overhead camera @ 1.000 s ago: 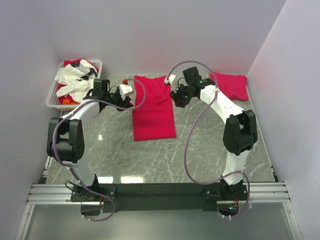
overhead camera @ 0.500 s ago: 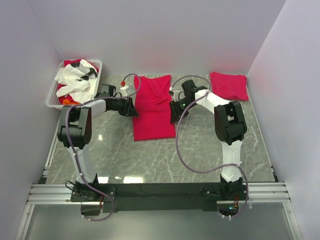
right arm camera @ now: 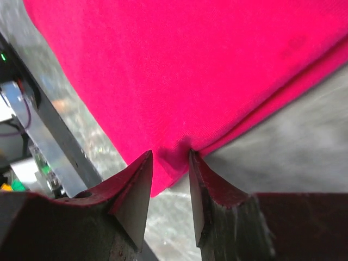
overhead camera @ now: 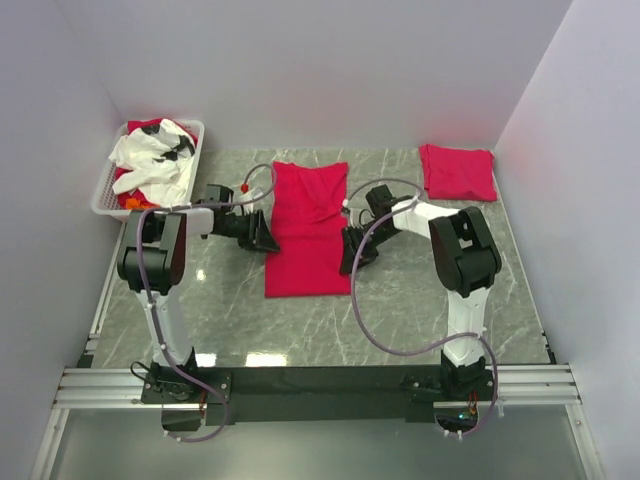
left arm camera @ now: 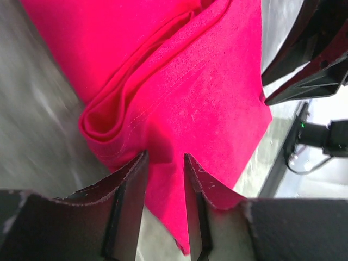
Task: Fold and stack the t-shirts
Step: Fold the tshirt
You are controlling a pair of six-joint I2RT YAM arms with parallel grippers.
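From above, a long t-shirt (overhead camera: 308, 235) lies as a narrow strip in the middle of the tabletop (overhead camera: 420, 310), running from far to near. A folded t-shirt (overhead camera: 457, 171) sits well apart at the far right, and a white basket (overhead camera: 103, 195) of mixed cloth stands at the far left. The left claw (overhead camera: 266, 237) is low at the strip's left edge and the right claw (overhead camera: 349, 255) is at its right edge, roughly opposite. In the left wrist view, the left claw (left arm camera: 165, 163) is narrowed onto the t-shirt (left arm camera: 206, 92), its fingers still apart on red cloth just below a rolled, layered hem. There is no bite yet. In the right wrist view, the right claw (right arm camera: 171, 163) is part open at the very edge of the t-shirt (right arm camera: 190, 65), and the fabric puckers between its tips. The main risk is that thin bites slip free once the cloth takes its own weight. Either claw may also catch only some of the layers, which would let the earlier fold fall open on lifting. If the two arms rise or travel unevenly, the strip would skew and the next fold would land crooked. Both claws sit close to the tabletop, so they could scrape or snag it.
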